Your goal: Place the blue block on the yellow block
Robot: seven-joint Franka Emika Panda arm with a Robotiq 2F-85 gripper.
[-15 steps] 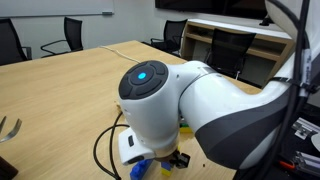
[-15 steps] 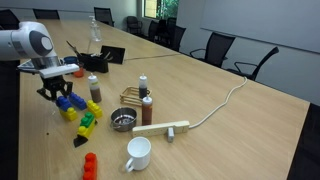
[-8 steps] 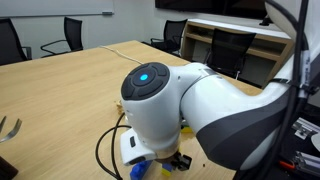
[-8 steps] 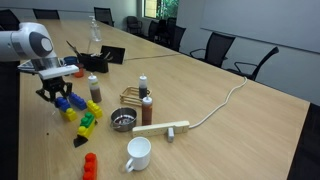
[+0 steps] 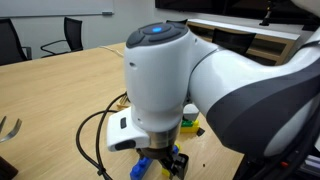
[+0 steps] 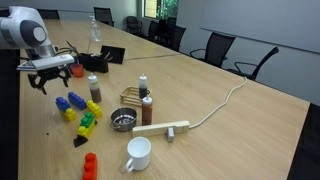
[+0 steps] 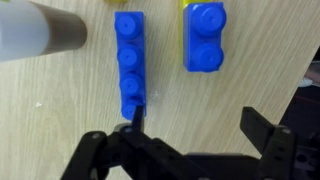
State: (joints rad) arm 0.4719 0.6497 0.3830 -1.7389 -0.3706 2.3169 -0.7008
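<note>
The wrist view looks straight down on the short blue block (image 7: 204, 38), which rests on the yellow block (image 7: 185, 20); only a thin yellow strip shows along its left side. My gripper (image 7: 198, 125) hangs above the table, open and holding nothing, with dark fingers (image 7: 262, 125) spread wide on either side of bare wood. In an exterior view the gripper (image 6: 48, 80) is raised over the blue block (image 6: 62, 102) and the yellow block (image 6: 70, 113). The robot arm hides most of the table in the exterior view from behind it, where a bit of blue (image 5: 143, 166) shows under the wrist.
A long blue bar (image 7: 130, 65) lies just left of the stacked block, beside a brown sauce bottle (image 7: 45, 30). Green (image 6: 88, 122) and red bricks (image 6: 90, 165), a white cup (image 6: 138, 152), a strainer (image 6: 122, 122), another bottle (image 6: 146, 108) and a power strip (image 6: 160, 128) lie nearby.
The gripper was shut down at the blocks; now it has opened, let go of the blue block and risen above the table.
</note>
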